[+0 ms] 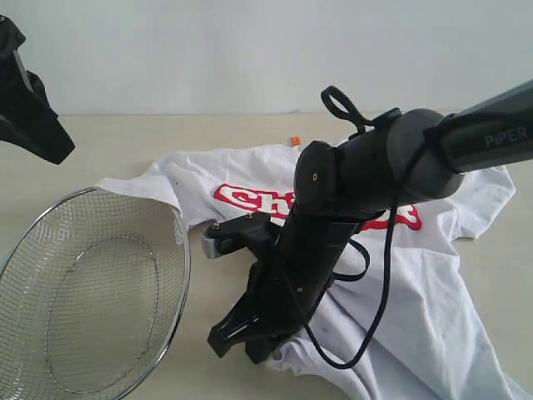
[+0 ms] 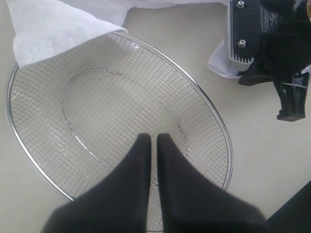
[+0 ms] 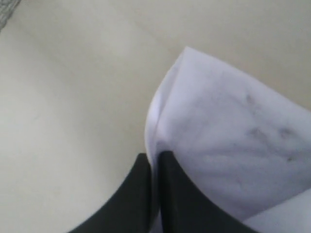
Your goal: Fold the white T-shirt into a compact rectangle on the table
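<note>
Three views of one moment, judged to be early in the fold.

**Exterior view.** Shows the white T-shirt [image 1: 450, 275] lying rumpled and chest-up on the counter [image 1: 117, 142], with the red banner [image 1: 250, 200] and orange neck tag [image 1: 294, 141] showing. Shows one sleeve draped on the rim of the wire basket [image 1: 185, 258].
- Hazard, as judged: carrying the hem across could tug that sleeve and drag or tip the basket.
- Pose: shows the right arm [image 1: 366, 167] entering from the right, elbow high, forearm pitched steeply down across the shirt's middle to its near hem. Leaves the pinch itself unclear from here. Shows the left arm [image 1: 29, 108] raised at the far left, well apart from the cloth.

**Left wrist view.** Looks down into the basket [image 2: 112, 111], with the sleeve [image 2: 53, 29] lying over its rim.
- Hazard, as judged: lifting from one corner only, with this arm idle, could give a lopsided fold.
- Pose: finds the left jaws pressed together on nothing, poised above the mesh.

**Right wrist view.** Shows a doubled edge of the shirt [image 3: 233, 136] low over bare counter [image 3: 73, 97].
- Hazard, as judged: a thin bite could slip free on the lift, and an uneven count of layers could pull the fold askew. Cannot tell how many layers sit in the pinch.
- Pose: finds the right jaws closed on that edge, tips close to the counter.
</note>
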Robot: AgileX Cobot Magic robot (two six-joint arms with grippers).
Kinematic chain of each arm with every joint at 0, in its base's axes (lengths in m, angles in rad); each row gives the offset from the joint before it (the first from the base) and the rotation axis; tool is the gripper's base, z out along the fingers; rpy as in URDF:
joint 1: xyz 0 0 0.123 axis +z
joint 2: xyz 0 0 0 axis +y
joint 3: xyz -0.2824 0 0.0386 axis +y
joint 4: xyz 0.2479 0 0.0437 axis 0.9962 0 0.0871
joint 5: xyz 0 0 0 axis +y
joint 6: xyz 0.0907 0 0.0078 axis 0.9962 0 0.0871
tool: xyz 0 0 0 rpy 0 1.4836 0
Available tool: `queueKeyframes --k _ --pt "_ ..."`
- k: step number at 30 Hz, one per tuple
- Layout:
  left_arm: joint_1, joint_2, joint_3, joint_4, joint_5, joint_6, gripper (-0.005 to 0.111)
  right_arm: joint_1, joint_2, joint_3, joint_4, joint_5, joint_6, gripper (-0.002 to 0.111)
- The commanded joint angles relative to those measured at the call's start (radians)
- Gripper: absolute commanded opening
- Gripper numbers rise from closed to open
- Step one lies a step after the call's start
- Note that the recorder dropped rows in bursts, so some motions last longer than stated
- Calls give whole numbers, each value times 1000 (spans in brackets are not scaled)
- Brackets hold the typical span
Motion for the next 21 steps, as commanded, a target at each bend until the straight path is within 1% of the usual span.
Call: queueKeyframes --k 1,6,9,21 --pt "3 -6 5 -10 -1 -11 5 1 2 -4 118 74 -101 0" --pt "3 -6 5 -10 -1 -11 5 7 2 -4 242 103 -162 0" --pt "3 -6 5 -10 -1 -11 5 28 2 -4 260 125 -187 0" --pt "3 -6 5 -10 -1 -11 5 194 2 -4 301 133 -189 0"
